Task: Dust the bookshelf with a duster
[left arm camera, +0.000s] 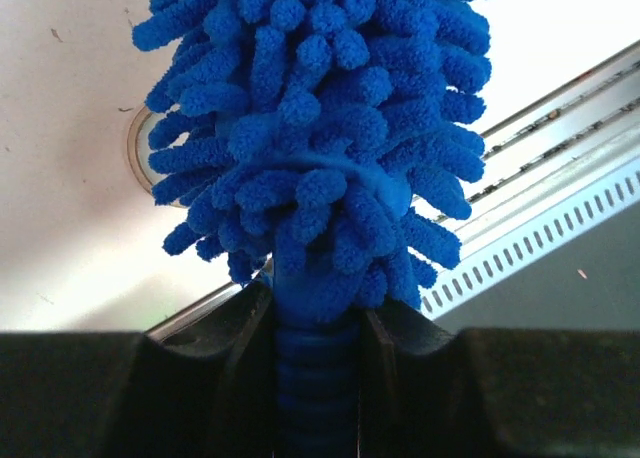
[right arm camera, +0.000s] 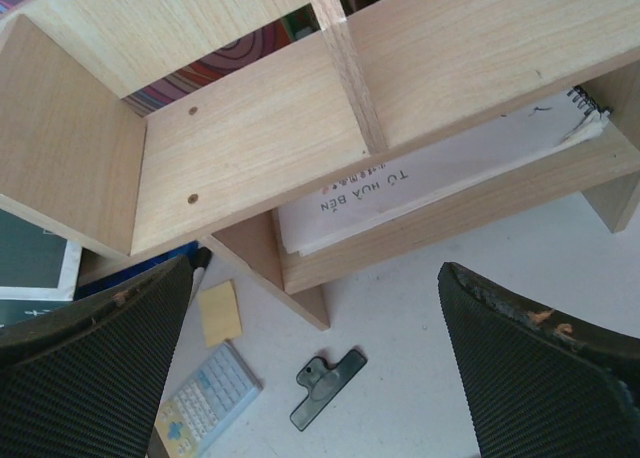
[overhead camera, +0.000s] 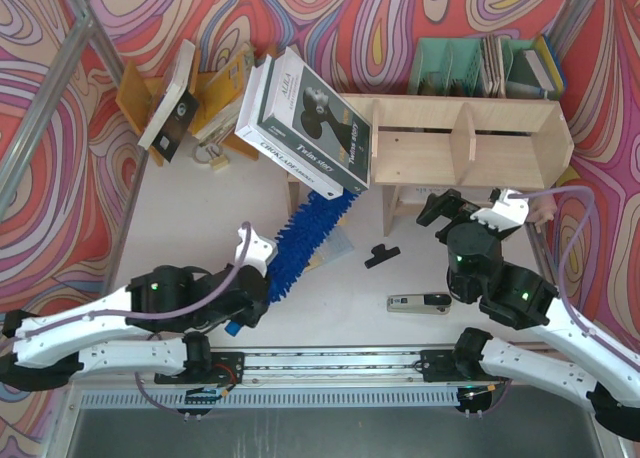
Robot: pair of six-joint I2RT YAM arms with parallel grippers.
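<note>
The light plywood bookshelf [overhead camera: 470,143] stands at the back right, with white books leaning on its left end. It fills the top of the right wrist view [right arm camera: 260,128], with a white paper pad on its lower level. The blue fluffy duster [overhead camera: 305,240] lies slanted from my left gripper up toward the shelf's left legs. My left gripper [overhead camera: 255,296] is shut on the duster's ribbed blue handle [left arm camera: 315,378]. My right gripper [overhead camera: 462,208] is open and empty, just in front of the shelf.
A black clip [overhead camera: 381,254] and a stapler [overhead camera: 419,302] lie on the white table [overhead camera: 200,228]. A calculator [right arm camera: 205,398] and a yellow note [right arm camera: 220,313] lie near the shelf's leg. A green file organizer [overhead camera: 450,68] stands behind the shelf. An orange book stand [overhead camera: 150,98] is at back left.
</note>
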